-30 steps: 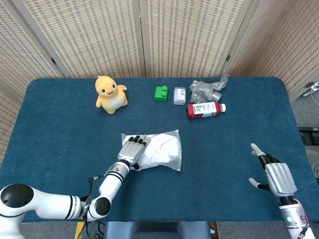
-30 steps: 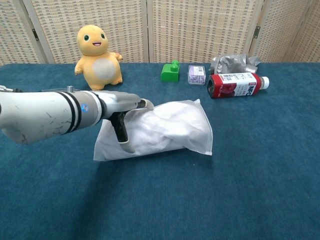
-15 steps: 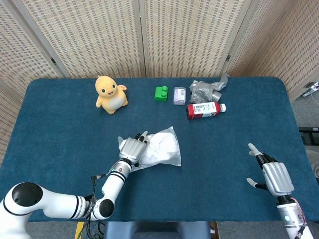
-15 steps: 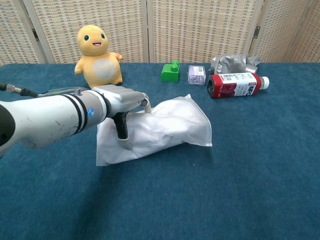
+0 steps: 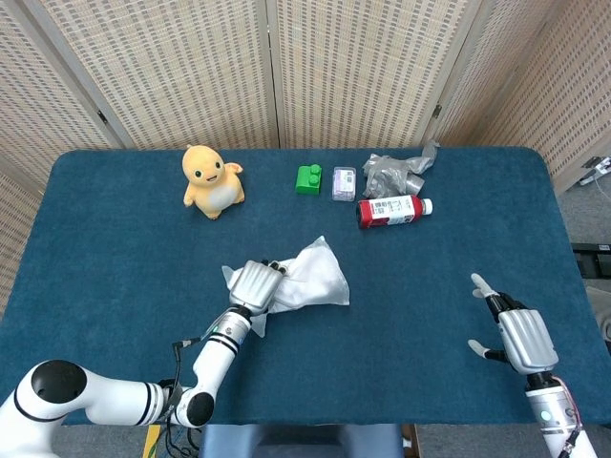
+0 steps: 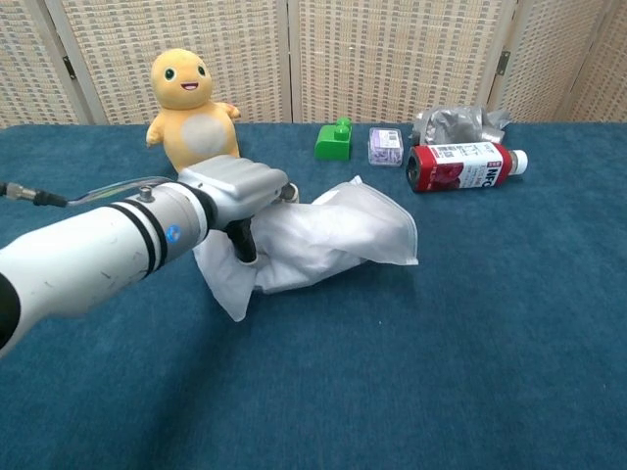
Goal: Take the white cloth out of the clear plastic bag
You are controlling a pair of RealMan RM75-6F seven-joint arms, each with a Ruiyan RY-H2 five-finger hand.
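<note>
The clear plastic bag [image 6: 323, 240] holding the white cloth [image 6: 338, 230] is gripped at its near end by the left hand [image 6: 240, 191] and is now crumpled on the blue worktop [image 6: 470, 343], while the right hand [image 5: 516, 334] is kept open, fingers spread, holding nothing.

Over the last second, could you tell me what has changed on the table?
The left robot hand has closed on the clear plastic bag, crumpling it. The right robot hand drifted slightly. The plush toy, green block and red bottle stayed put.
</note>
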